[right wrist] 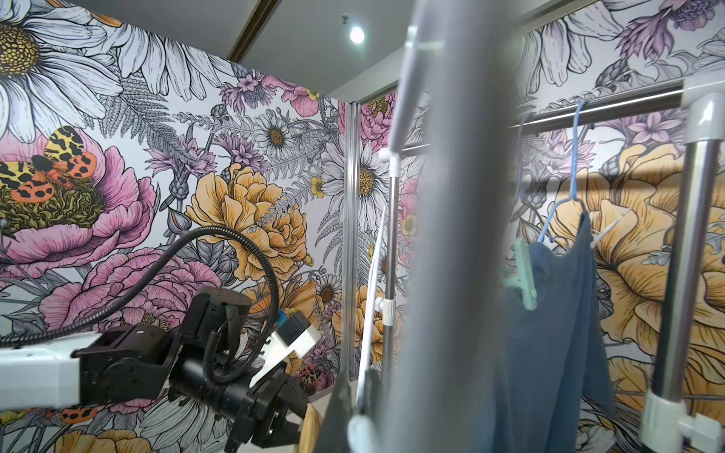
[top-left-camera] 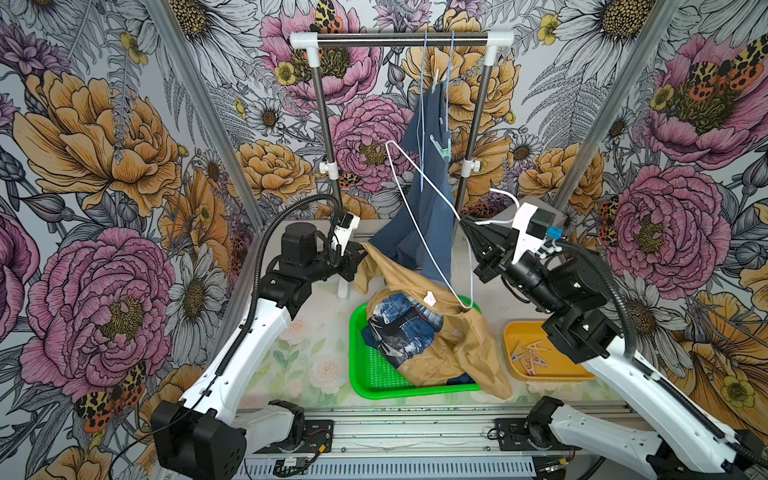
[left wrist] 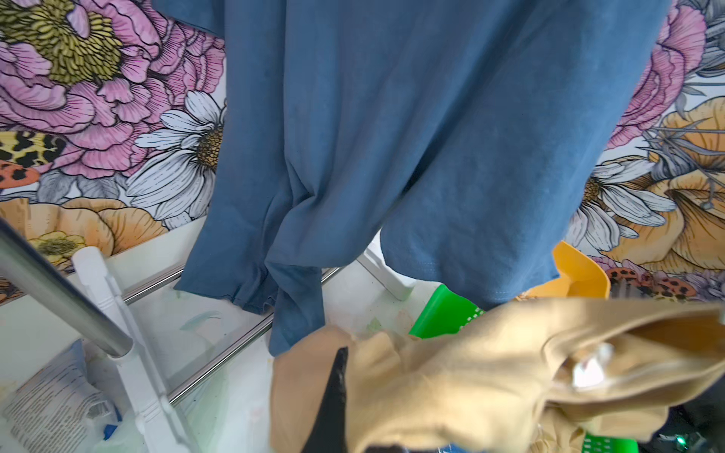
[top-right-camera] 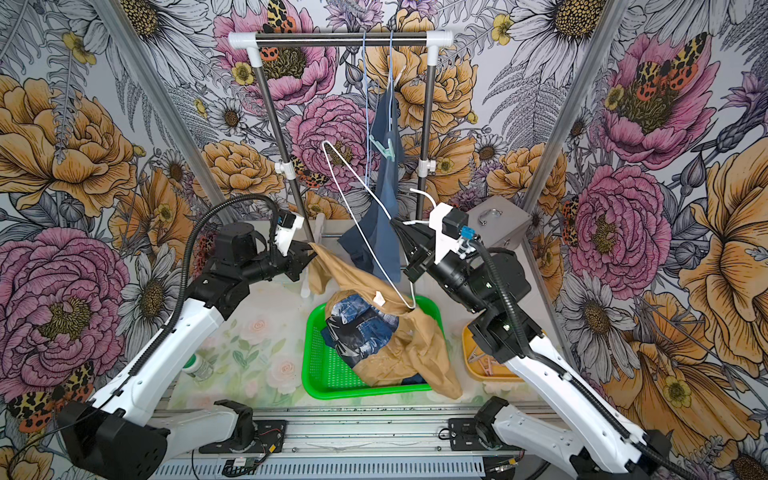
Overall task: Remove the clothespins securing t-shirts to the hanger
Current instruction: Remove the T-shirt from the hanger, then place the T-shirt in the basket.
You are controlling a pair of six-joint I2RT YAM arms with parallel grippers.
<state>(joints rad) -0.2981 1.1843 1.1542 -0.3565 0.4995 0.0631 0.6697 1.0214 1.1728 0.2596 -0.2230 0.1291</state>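
**Two shirts down, the blue one still pinned**

The left arm reaches in low and nearly level over the desk. The left fingers are pressed together on a fold of the tan t-shirt. The cloth trails from them down into the green tray, where it lies over the bundled dark navy t-shirt.

Rightward, the white hanger slants bare, with its low corner dipped into the tan cloth. The right fingers pinch it near its hook. The right arm climbs from the desk with its wrist aimed at the rack.

Just beyond those fingers hangs the slate blue t-shirt. The mint clothespin is clipped on above them, and a pale clothespin sits higher still. These two look like the work left.

Loose clothespins lie in the yellow tray, below and nearer than the right fingers.
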